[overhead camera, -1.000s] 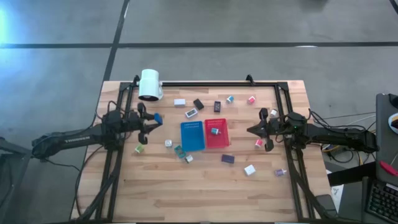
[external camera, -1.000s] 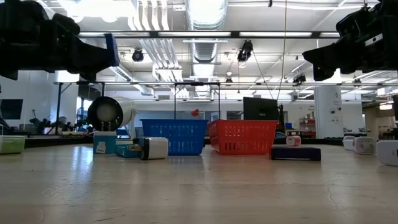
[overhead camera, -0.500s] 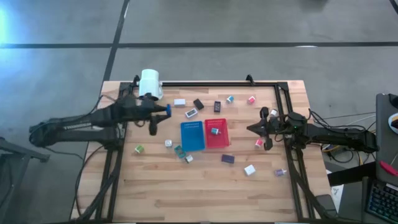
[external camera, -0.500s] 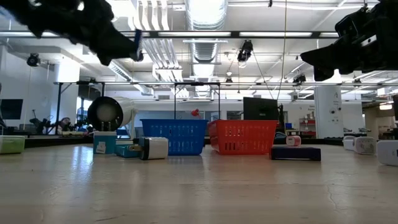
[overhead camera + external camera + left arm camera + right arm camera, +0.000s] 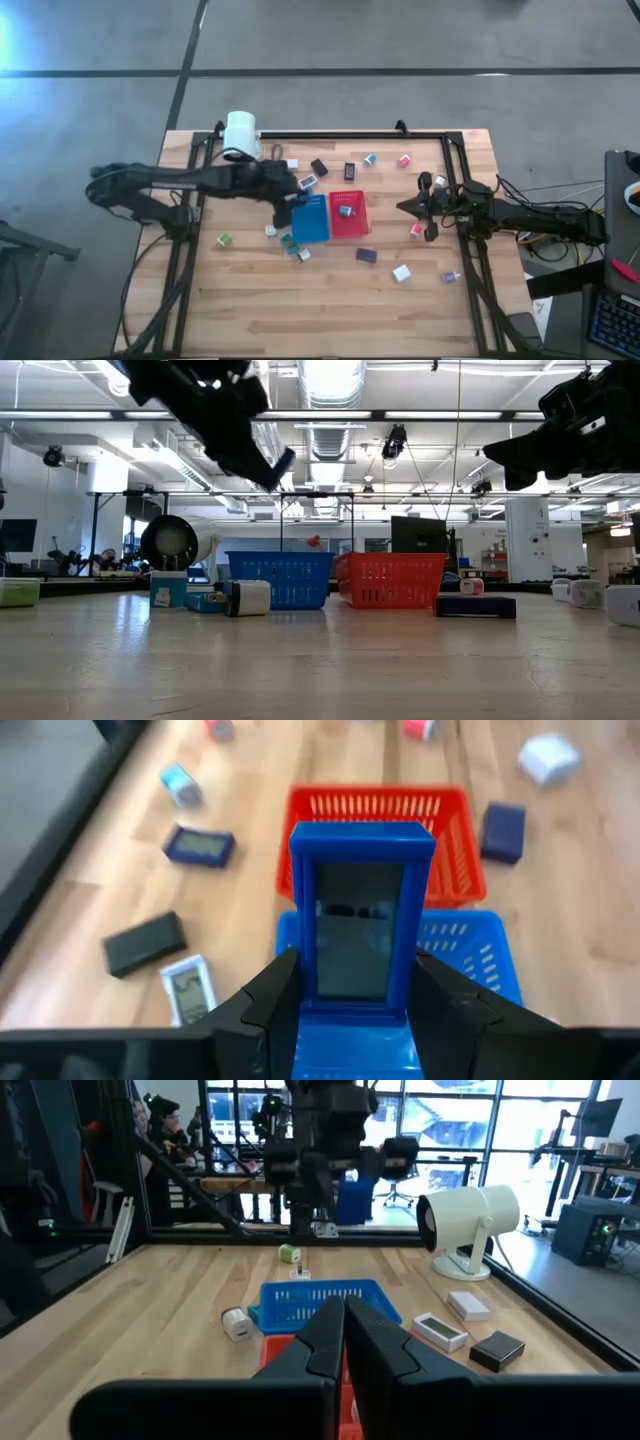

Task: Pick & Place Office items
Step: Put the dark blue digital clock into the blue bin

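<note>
My left gripper (image 5: 287, 203) hangs above the table at the blue tray's (image 5: 312, 228) left far corner, shut on a blue block with a dark window (image 5: 360, 925); the low view shows it high up (image 5: 272, 464). Beside the blue tray stands the red tray (image 5: 352, 226), with one small item (image 5: 345, 210) in it. Small office items lie scattered on the wood: a green one (image 5: 224, 239), a dark purple one (image 5: 366, 255), a white one (image 5: 402, 272), a black one (image 5: 319, 167). My right gripper (image 5: 404, 208) hovers shut, right of the red tray. My left gripper pinches the blue block between its two fingers (image 5: 265, 1015), which sit on the two long sides of its near end (image 5: 306, 992). The block sticks out past the fingertips, in line with them. It is lifted clear, above the blue tray's edge.
A white cylindrical lamp head (image 5: 241, 135) stands at the far left corner. A black frame rail (image 5: 350, 133) runs along the far edge and down both sides. Bare wood lies toward the near edge (image 5: 320, 310). More small items sit near the right arm (image 5: 415, 230).
My left arm has swung from the table's left side toward the right, carrying the blue block from near the left rail to the blue tray's left far corner; the block has stayed high above the table. The right arm has kept still.
</note>
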